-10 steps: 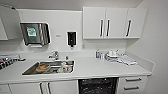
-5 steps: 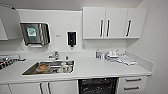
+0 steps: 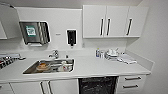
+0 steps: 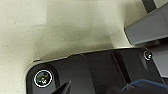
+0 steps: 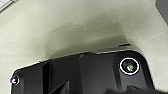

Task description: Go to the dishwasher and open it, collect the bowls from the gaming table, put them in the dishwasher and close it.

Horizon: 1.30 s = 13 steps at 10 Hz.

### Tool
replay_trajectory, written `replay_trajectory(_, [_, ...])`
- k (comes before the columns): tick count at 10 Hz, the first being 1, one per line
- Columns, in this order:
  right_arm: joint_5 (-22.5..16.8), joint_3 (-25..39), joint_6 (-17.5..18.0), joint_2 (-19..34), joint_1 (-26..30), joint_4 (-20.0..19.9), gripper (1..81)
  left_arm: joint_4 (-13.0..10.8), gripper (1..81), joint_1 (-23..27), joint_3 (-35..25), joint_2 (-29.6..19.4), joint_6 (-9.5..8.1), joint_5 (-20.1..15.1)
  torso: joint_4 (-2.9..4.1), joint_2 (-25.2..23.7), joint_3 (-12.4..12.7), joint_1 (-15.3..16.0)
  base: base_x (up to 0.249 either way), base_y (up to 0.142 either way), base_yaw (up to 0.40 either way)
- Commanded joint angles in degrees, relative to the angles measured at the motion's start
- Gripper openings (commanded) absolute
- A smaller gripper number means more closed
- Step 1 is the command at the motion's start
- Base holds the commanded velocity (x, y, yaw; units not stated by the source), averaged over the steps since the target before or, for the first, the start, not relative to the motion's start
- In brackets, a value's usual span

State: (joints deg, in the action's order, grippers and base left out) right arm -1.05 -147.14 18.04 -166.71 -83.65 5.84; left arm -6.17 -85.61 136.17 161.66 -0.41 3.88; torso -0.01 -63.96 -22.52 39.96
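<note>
The dishwasher (image 3: 97,85) is seen closed, with a dark front, under the white counter (image 3: 95,67) at five o'clock from the sink (image 3: 50,66). Gripper states cannot be told; pale floor (image 4: 62,30) is viewed beneath both wrists.

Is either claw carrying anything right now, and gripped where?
Cannot be told: both wrist views show the robot's own dark plate over pale floor, with no fingers or held object clearly visible.

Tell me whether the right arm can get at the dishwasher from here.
Probably not yet. The dishwasher sits under the counter at the head view's lower edge, with nothing in front, but the right wrist view shows pale floor, so the arm seems lowered.
</note>
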Motion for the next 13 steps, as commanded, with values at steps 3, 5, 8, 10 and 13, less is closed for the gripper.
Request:
replay_trajectory(3, [-2.47, -0.07, -0.11, 0.12, 3.53, 0.31, 81.1, 0.19, 81.1, 2.78, 0.85, 0.34, -0.02, -2.56, 0.00, 9.36, 0.00, -6.05, 0.000, 0.000, 0.000])
replay_trajectory(5, [-2.47, -0.15, -0.11, -0.14, 3.53, 0.40, 81.1, 0.20, 81.1, 2.77, 1.82, 0.95, -0.02, -2.56, 0.00, 13.40, 0.00, -8.65, 0.000, 0.000, 0.000])
replay_trajectory(8, [-2.47, -0.15, -0.11, -0.14, 3.53, 0.40, 81.1, 0.36, 81.1, 2.77, 3.49, 1.83, -0.02, -2.56, 0.00, 19.17, 3.90, -12.39, 0.000, 0.000, 0.000])
replay_trajectory(10, [-2.47, -0.15, -0.11, -0.14, 3.53, 0.40, 81.1, 0.37, 81.1, 2.69, 3.49, 1.74, -0.02, -2.56, 0.00, 23.28, 6.80, -15.01, 0.000, 0.000, 0.000])
replay_trajectory(13, [-2.47, -0.15, -0.11, -0.14, 3.53, 0.40, 81.1, 0.46, 81.1, 2.60, 3.49, 1.83, -0.02, -2.56, 0.00, 28.46, 5.55, -18.47, 0.000, 0.000, 0.000])
